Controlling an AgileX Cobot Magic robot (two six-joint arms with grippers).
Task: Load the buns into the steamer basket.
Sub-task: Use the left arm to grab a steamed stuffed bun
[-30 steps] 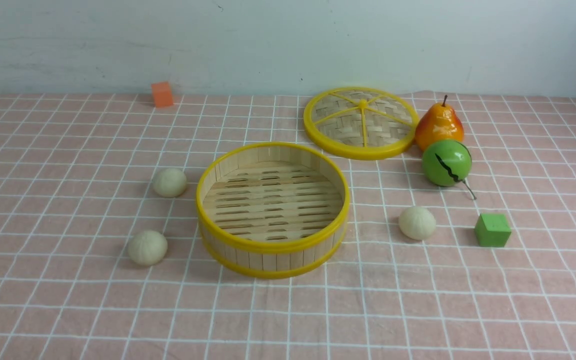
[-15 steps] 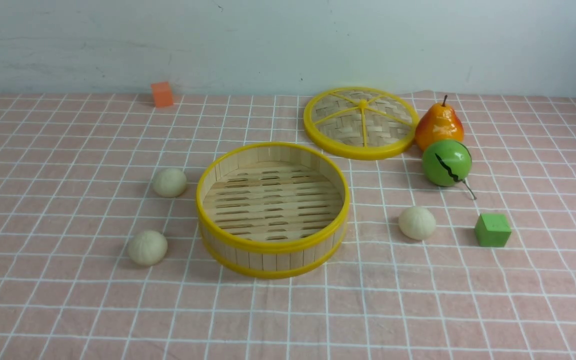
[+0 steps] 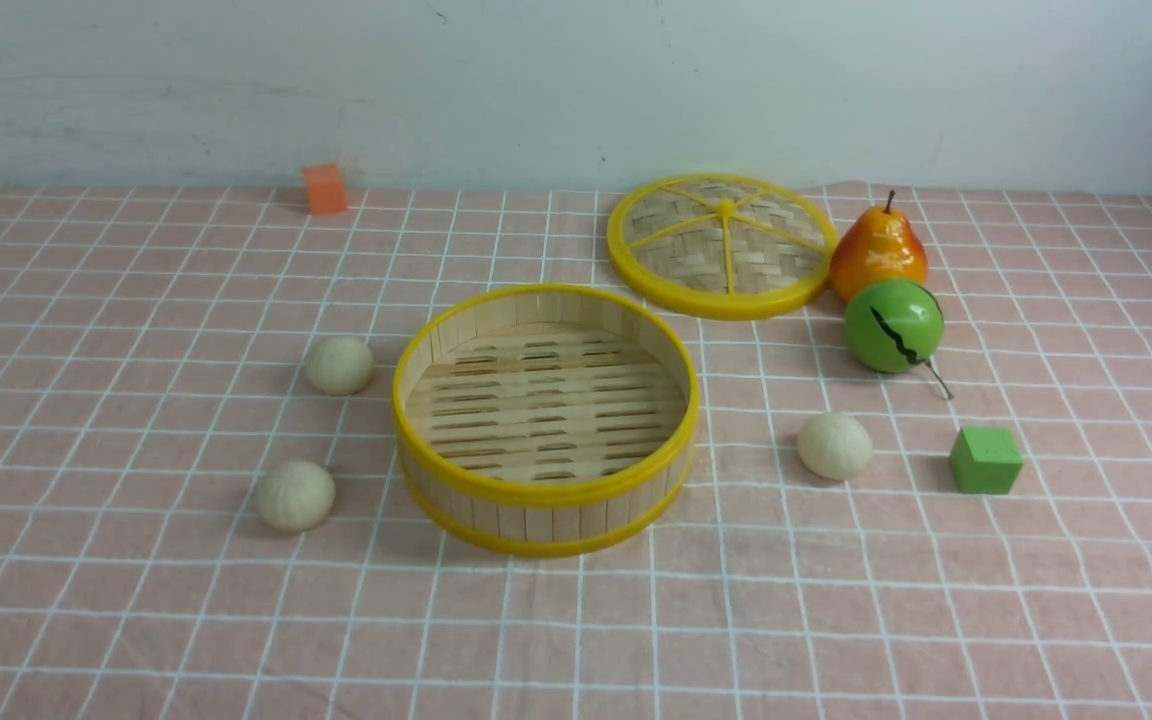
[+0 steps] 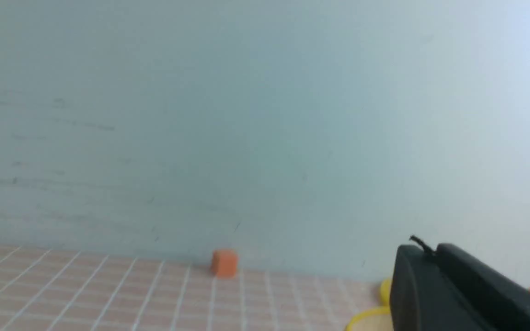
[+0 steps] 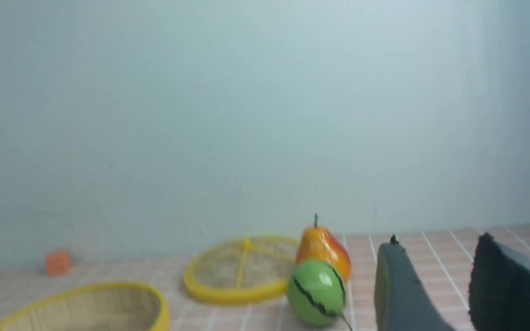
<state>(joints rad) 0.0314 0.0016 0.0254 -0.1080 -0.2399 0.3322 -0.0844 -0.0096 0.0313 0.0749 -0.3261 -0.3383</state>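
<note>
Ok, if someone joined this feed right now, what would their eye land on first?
The steamer basket stands open and empty in the middle of the table, and its yellow rim is the brightest thing there. Outside it on the cloth lie the far left bun, the near left bun and the right bun. Behind the basket to the right, the woven lid lies flat beside an orange pear and a green fruit.

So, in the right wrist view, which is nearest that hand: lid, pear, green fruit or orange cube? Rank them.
From the right hand:
1. Green fruit, just beside it.
2. Pear, behind the fruit.
3. Lid, further across.
4. Orange cube, by the far wall.
</note>
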